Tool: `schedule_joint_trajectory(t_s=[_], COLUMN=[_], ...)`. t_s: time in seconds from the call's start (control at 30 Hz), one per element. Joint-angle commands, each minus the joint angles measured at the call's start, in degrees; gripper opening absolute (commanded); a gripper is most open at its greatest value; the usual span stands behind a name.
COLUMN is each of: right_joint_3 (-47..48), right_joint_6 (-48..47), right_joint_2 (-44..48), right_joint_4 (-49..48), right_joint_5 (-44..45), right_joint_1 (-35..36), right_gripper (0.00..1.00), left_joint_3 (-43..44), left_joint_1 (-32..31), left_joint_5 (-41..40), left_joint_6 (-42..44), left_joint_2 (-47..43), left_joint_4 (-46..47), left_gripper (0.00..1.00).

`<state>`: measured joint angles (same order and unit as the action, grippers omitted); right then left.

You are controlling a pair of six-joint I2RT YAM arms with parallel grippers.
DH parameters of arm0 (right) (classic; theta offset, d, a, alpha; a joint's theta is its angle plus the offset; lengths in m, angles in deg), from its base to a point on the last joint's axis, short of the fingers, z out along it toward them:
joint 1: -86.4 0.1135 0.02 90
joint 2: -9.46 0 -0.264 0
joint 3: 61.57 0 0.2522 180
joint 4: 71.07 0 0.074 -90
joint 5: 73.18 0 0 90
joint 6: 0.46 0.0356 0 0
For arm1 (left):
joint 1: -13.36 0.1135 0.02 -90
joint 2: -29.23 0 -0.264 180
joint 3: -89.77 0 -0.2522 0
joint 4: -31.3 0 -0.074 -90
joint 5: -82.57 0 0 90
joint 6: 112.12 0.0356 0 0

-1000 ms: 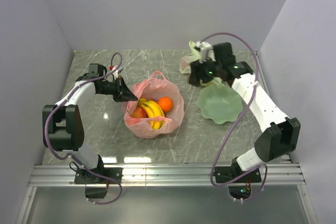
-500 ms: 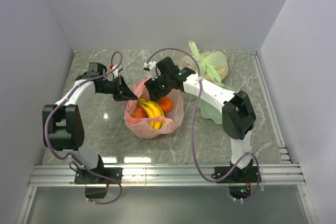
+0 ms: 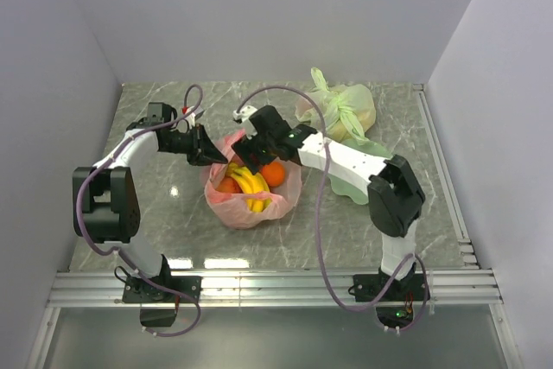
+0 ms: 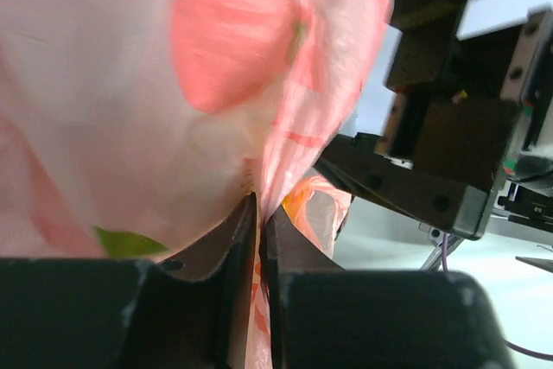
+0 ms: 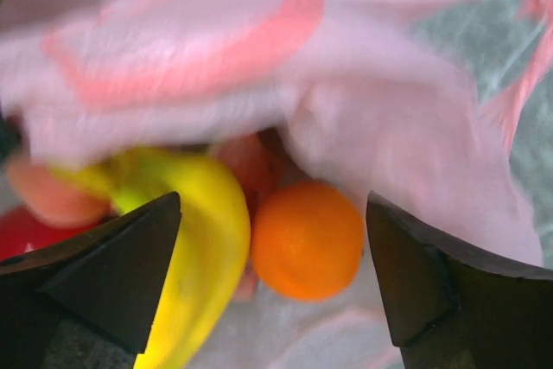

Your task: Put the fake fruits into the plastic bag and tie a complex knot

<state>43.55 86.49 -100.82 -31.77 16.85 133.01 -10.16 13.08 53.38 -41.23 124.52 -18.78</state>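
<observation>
Right pincer (image 3: 255,155) has swung over the one pink bag (image 3: 251,211), wide above one orange (image 3: 273,173) and one banana bunch (image 3: 251,186); left pincer (image 3: 218,159) pinches its nine-o'clock rim.

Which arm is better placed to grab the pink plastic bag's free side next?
Right, probably: the right tool hangs open over the thin pink plastic bag's mouth, above the round orange fruit and yellow banana. The left tool is pinched on the bag's left rim.
</observation>
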Motion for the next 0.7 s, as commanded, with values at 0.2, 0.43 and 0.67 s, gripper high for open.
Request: schedule_joint_trajectory(t_s=[0.2,0.43,0.67], right_joint_3=[-8.5,-5.3,-4.8], right_joint_6=[-1.3,-3.6,-8.9], right_joint_2=[19.0,11.1,3.3], right_joint_4=[-3.6,-2.7,-0.1], right_joint_5=[-6.2,-15.1,-27.6], right_joint_1=[-5.6,-14.6,-14.0], right_gripper=[0.97,0.97,0.95], left_joint_3=[3.7,4.4,8.5], left_joint_1=[0.2,0.2,0.2], left_joint_5=[1.7,0.6,-0.8], left_joint_6=[3.0,7.8,13.1], left_joint_2=[1.5,2.1,4.8], left_joint_4=[-1.4,-4.1,-7.9], left_gripper=[0.16,0.15,0.18])
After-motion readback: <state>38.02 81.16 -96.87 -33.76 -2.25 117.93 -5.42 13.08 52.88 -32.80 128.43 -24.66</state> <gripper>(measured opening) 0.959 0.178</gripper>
